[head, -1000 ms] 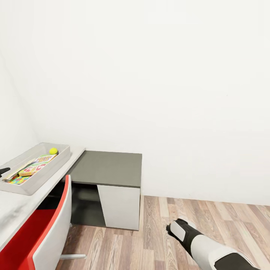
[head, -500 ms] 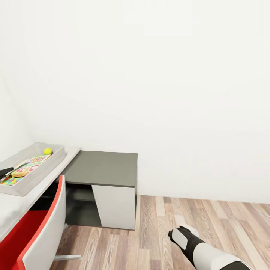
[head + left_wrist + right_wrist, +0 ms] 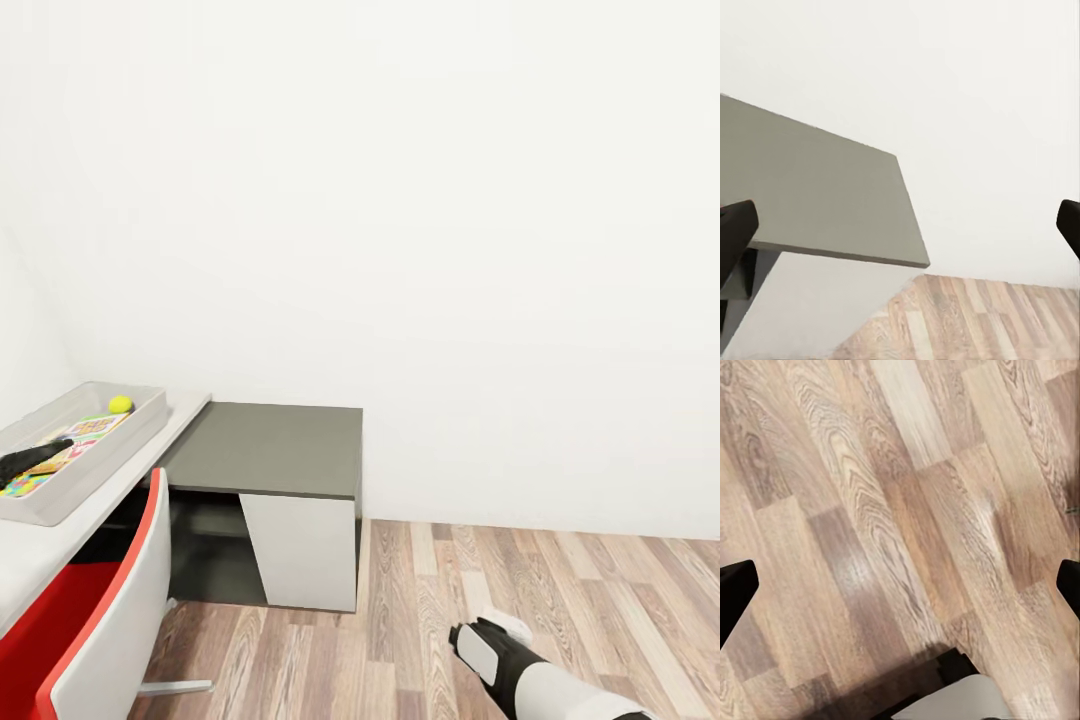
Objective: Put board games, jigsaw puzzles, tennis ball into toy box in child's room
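Left end effector [image 3: 35, 458] now hangs over the near part of the toy box [image 3: 140, 425]; a second ago only a sliver of it showed at the view's edge, so the arm has pushed out over the bin. In the left wrist view [image 3: 900, 232] its fingers sit far apart with nothing between them: spread, empty. Under and just beyond it in the bin lie colourful flat pieces, a board game [image 3: 90, 428] and jigsaw puzzles [image 3: 20, 485], too small to separate cleanly. Tennis ball [image 3: 121, 404] rests at the bin's far end, well past the fingers. Whole picture has shifted too: camera turned, bin and table [image 3: 185, 410] slid toward the edge. Judgement: left arm is still reaching out, across the bin toward the grey table top.

Right end effector [image 3: 900, 585] spread as well, empty, fingertips wide over wooden floor [image 3: 560, 600]. Right arm hangs low, forearm slanting down, pointed at the floor, well apart from the table. Left arm reaches out roughly level over the bin. Red chair [image 3: 100, 640] stands below the left arm, beside the dark lower table section [image 3: 270, 450].
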You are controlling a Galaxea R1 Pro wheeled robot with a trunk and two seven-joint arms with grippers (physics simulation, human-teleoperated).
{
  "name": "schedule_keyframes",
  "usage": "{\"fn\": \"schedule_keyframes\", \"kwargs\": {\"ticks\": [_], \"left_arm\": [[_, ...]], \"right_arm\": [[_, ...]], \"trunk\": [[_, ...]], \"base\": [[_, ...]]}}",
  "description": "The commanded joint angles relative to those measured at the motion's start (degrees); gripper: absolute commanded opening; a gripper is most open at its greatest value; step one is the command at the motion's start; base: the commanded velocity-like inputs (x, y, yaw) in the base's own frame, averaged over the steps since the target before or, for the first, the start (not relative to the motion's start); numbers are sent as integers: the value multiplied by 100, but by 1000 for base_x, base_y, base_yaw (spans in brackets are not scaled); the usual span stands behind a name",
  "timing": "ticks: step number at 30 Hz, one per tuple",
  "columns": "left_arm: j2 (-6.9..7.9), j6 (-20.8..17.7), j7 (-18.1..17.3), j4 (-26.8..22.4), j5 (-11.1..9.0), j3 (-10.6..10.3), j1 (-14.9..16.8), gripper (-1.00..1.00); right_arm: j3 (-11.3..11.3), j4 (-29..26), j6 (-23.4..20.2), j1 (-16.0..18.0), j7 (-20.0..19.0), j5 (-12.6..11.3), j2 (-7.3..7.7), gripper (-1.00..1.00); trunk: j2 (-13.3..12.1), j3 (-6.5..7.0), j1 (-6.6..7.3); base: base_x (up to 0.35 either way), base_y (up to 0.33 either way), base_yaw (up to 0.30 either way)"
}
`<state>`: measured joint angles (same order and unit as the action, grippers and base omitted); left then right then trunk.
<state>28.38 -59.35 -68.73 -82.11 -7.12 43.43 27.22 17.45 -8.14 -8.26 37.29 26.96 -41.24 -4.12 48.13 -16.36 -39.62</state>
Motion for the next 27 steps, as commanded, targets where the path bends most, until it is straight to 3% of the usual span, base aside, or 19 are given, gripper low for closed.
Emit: {"fn": "schedule_keyframes", "kwargs": {"ticks": [1,2,3,5,7,10,12,15,18,19,22,25,27], "left_arm": [[-2,-35,-7,-23,3,-137,25,100],[-34,-40,21,-67,6,-594,104,100],[-51,-38,33,-76,8,-760,135,100],[-197,-29,111,-97,10,-1355,238,100],[-390,-18,221,-105,9,-1638,363,100],[-748,-23,466,-109,9,-1842,678,100],[-1189,-37,812,-111,18,-2057,986,100],[-1610,-45,1289,-105,44,-2409,1164,100],[-2160,-29,2180,-88,74,-3028,1267,100],[-2250,-25,2340,-86,75,-3119,1274,100],[-2794,-2,3293,-50,79,-3491,1296,100],[-3124,10,3993,4,69,-3603,1301,100],[-3218,19,4282,100,66,-3631,1302,100]], "right_arm": [[48,-12,-46,1,37,27,-1,100],[48,-12,-47,0,38,167,-5,100],[48,-12,-46,-1,38,213,-6,100],[48,-12,-45,-2,38,359,-9,100],[48,-12,-45,-2,38,412,-9,100],[46,-12,-44,-2,38,449,-7,100],[42,-12,-44,-2,38,465,-1,100],[40,-12,-46,-2,38,471,8,100],[39,-12,-44,-2,38,475,7,100],[39,-12,-44,-2,38,475,7,100],[39,-11,-21,-2,38,476,7,100],[39,10,73,-2,38,477,23,100],[39,19,114,-4,38,477,37,100]], "trunk": [[6,-8,-1],[6,-8,-1],[6,-8,-1],[6,-8,-1],[6,-8,-1],[6,-8,-1],[6,-8,-1],[6,-8,-1],[6,-8,-1],[6,-8,-1],[6,-8,-1],[6,-8,-1],[6,-8,-1]], "base": [[0,0,0],[0,0,0],[0,0,0],[0,0,0],[0,0,0],[0,0,0],[0,0,0],[0,0,0],[0,0,0],[0,0,0],[0,0,0],[0,0,0],[0,0,0]]}}
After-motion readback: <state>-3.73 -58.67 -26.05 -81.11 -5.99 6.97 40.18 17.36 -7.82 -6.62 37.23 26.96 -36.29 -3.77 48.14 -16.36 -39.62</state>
